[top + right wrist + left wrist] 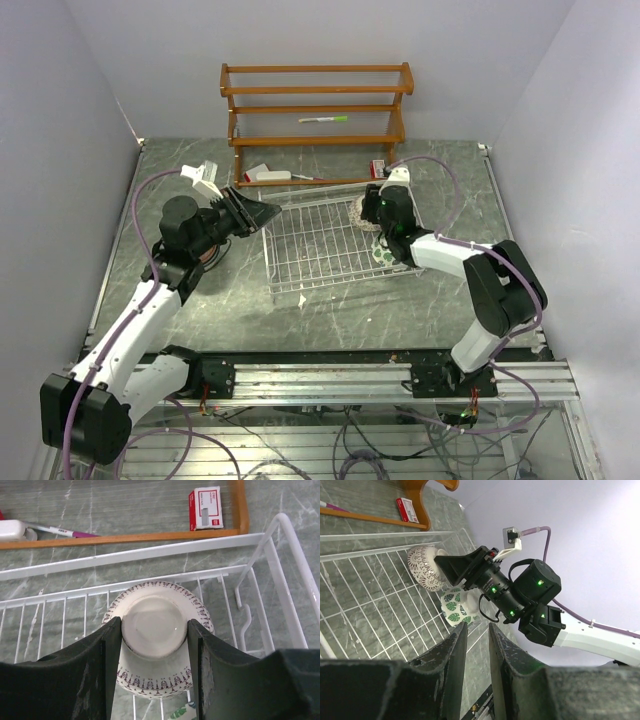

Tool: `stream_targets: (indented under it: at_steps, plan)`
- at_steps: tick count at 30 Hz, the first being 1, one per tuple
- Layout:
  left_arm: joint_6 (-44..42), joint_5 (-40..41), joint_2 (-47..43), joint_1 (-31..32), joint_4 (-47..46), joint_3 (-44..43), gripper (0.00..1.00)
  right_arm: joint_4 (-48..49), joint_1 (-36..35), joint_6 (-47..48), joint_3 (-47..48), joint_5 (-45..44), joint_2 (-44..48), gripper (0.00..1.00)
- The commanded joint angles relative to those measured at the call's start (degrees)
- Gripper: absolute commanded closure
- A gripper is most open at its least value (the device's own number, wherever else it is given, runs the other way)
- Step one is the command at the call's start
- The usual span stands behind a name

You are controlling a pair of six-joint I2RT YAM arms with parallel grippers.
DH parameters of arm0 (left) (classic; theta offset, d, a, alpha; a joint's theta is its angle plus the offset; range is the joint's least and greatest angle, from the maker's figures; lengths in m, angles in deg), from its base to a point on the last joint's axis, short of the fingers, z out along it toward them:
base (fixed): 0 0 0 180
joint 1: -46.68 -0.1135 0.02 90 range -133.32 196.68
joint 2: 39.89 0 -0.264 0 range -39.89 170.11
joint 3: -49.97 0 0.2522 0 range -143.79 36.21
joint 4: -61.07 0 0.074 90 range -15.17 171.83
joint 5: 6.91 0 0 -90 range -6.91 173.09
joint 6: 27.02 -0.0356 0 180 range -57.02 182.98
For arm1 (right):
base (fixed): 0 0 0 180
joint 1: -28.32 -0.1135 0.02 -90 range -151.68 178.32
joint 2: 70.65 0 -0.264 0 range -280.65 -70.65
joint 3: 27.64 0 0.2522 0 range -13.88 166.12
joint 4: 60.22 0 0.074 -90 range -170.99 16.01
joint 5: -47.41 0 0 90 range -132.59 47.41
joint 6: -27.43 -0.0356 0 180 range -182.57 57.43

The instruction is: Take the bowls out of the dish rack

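The white wire dish rack [310,250] lies mid-table. A cream bowl [155,630] with a dark patterned band sits upside down in its far right corner. My right gripper [155,622] is shut on this bowl's foot ring, with a finger touching each side. Just nearer in the rack is a green-and-white leaf bowl [454,607], also seen from above [385,252]. My left gripper [478,626] hovers at the rack's far left corner [262,212]. Its fingers stand a narrow gap apart, holding nothing. Something pinkish and round [208,255] shows partly under the left arm.
A brown wooden three-tier shelf [315,110] stands behind the rack with a green pen [325,119] on it. On its bottom board sit a red-and-white box [205,508] and a white object [268,176]. Walls close in on both sides.
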Motion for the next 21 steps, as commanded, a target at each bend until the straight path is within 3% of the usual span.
stream_targets:
  at_steps: [1,14,17,21]
  plan:
    - [0.59,-0.75,0.42,0.58,-3.87,0.49,0.65,-1.34,0.15,-1.65,0.75,1.93,4.55,1.0]
    - [3.06,-0.95,2.23,2.41,-8.8,1.13,0.63,-1.59,0.2,-5.96,-0.21,9.99,12.39,1.0]
    - [5.65,-1.32,3.47,3.97,-13.64,2.2,0.58,-0.33,0.24,-8.63,-1.89,13.61,14.44,1.0]
    - [7.2,-0.08,4.84,6.49,-17.39,2.56,0.43,3.63,0.17,-13.46,-4.63,19.49,17.43,1.0]
